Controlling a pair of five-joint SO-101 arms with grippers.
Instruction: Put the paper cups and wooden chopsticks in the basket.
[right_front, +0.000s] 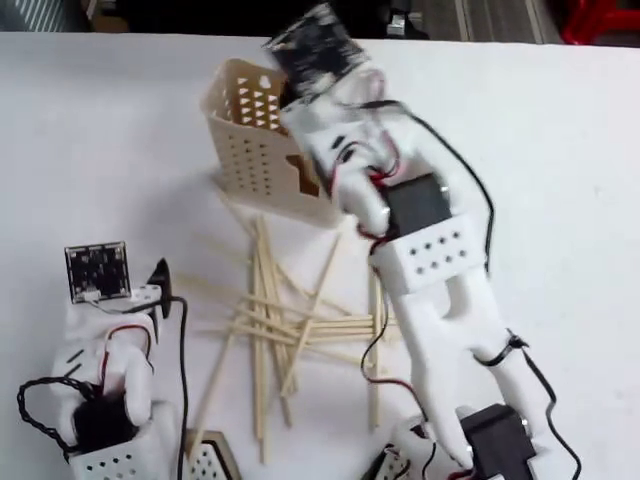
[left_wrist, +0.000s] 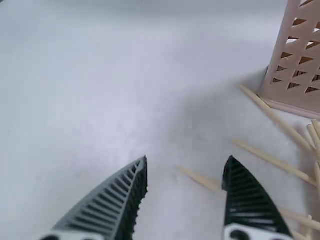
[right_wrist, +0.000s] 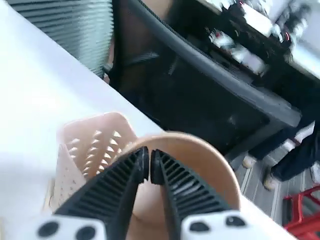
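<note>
No text, label, number or sign can be read anywhere. The basket (right_front: 255, 150), the wooden chopsticks (right_front: 265, 320) and the counter (right_front: 100, 130) carry no print. The small circuit board (right_front: 97, 270) on an arm's wrist has marks too fine to make out.

High cam: fixed, off the arms, looking down on the worktop (right_front: 100, 120), both arms in frame. Left wrist cam: low over the worktop, facing out past the left pincer (left_wrist: 187, 160). Right wrist cam: raised, looking along the right pincer (right_wrist: 149, 152), paper cup (right_wrist: 210, 160) close up, room beyond. Basket (right_front: 250, 150) shared by all three views; chopsticks (right_front: 270, 320) by high and left wrist.
</note>
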